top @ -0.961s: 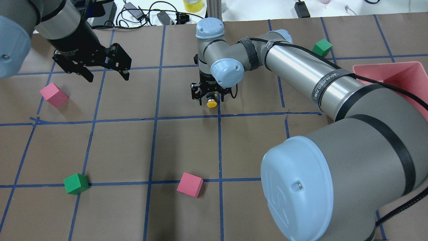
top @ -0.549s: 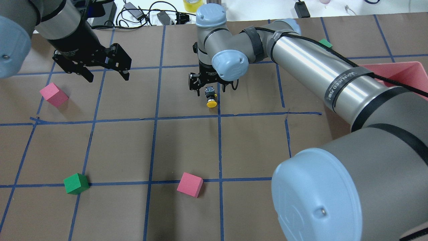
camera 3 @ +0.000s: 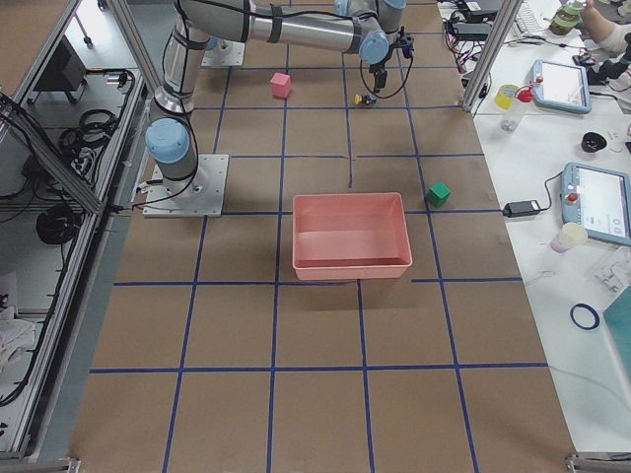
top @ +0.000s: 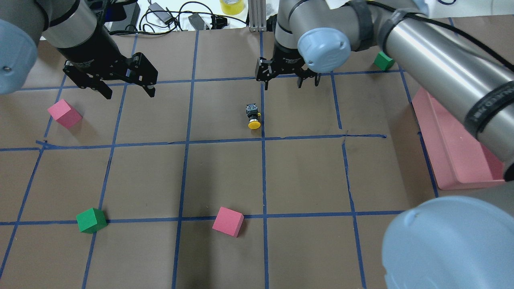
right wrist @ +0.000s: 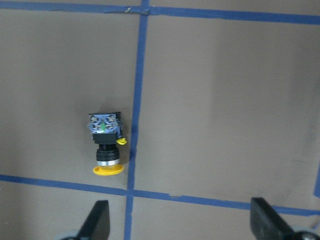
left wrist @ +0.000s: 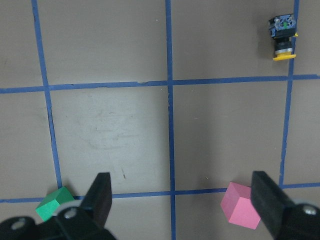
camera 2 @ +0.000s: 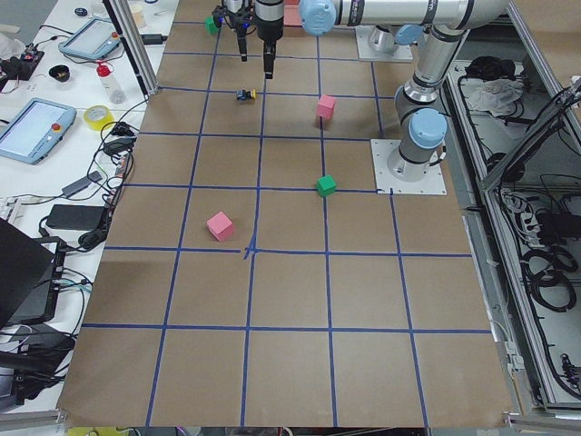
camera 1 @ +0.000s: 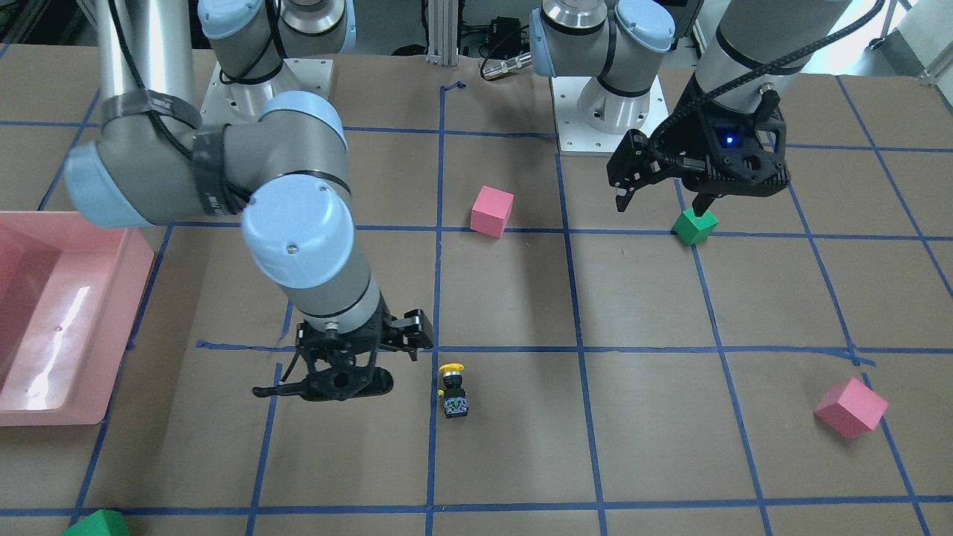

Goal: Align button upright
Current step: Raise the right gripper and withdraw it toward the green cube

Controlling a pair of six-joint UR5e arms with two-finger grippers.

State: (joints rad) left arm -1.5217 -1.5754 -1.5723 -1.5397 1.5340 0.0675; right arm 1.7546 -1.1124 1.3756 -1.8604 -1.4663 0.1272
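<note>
**Overhead view, after release.** Over the preceding second the right gripper (top: 286,80) had drawn back from directly over the button (top: 252,116) to the upper centre of the frame. Its jaws were spread wide and empty. The button itself had not shifted. It lay on its side on the brown-papered table (top: 225,176), just left of a vertical blue tape line (top: 264,180) in the centre of the frame. Its yellow cap pointed towards the lower edge and its boxy base towards the top (the right wrist view showed the cap edge-on, as a thin disc). The withdrawal therefore appeared to leave the button not yet upright, so a fresh grasp seemed needed. The left gripper (top: 129,90) hung unmoved in the upper left, jaws likewise wide and empty. White lettering on a black strap (top: 488,105) at the right edge was too blurred to read. No legible marking showed on the button.
</note>
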